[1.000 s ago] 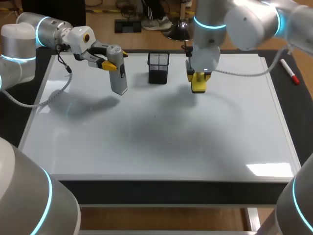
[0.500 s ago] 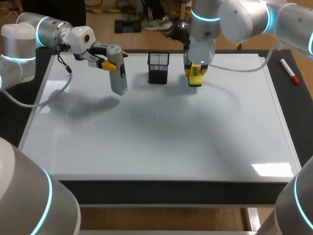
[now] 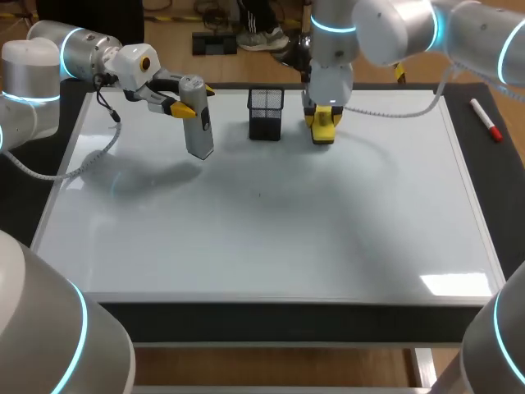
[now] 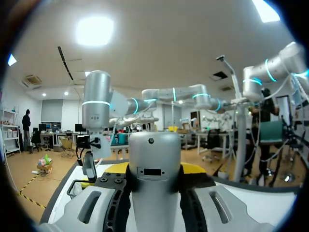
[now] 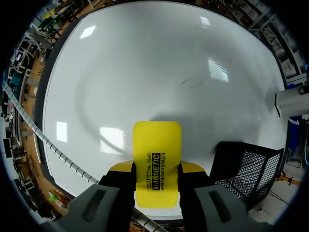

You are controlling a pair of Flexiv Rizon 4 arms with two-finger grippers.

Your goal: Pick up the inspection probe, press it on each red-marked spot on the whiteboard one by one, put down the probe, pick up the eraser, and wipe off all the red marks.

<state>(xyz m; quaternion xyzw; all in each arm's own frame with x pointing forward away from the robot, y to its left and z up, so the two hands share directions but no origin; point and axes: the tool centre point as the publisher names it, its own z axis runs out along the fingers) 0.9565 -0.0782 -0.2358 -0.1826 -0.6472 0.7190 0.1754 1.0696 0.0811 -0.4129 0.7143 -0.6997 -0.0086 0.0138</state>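
Note:
The grey inspection probe (image 3: 198, 119) hangs upright over the whiteboard's (image 3: 271, 238) far left part, with my left gripper (image 3: 185, 105) shut on its upper end. In the left wrist view the probe (image 4: 154, 169) fills the gap between the fingers of the left gripper (image 4: 154, 170). My right gripper (image 3: 321, 121) is shut on the yellow eraser (image 3: 322, 130), low over the board's far edge, just right of the basket. In the right wrist view the eraser (image 5: 157, 159) sticks out ahead of the right gripper (image 5: 157, 174) over the white board (image 5: 145, 72). No red marks show on the board.
A black mesh basket (image 3: 266, 113) stands at the board's far middle, close beside the eraser; it shows as well in the right wrist view, basket (image 5: 246, 169). A red marker (image 3: 486, 120) lies on the dark table right of the board. A faint dark speck (image 3: 260, 194) sits mid-board.
My right arm has carried the eraser toward the board's far edge and a little left, ending beside the basket. The left arm and the probe have not moved.

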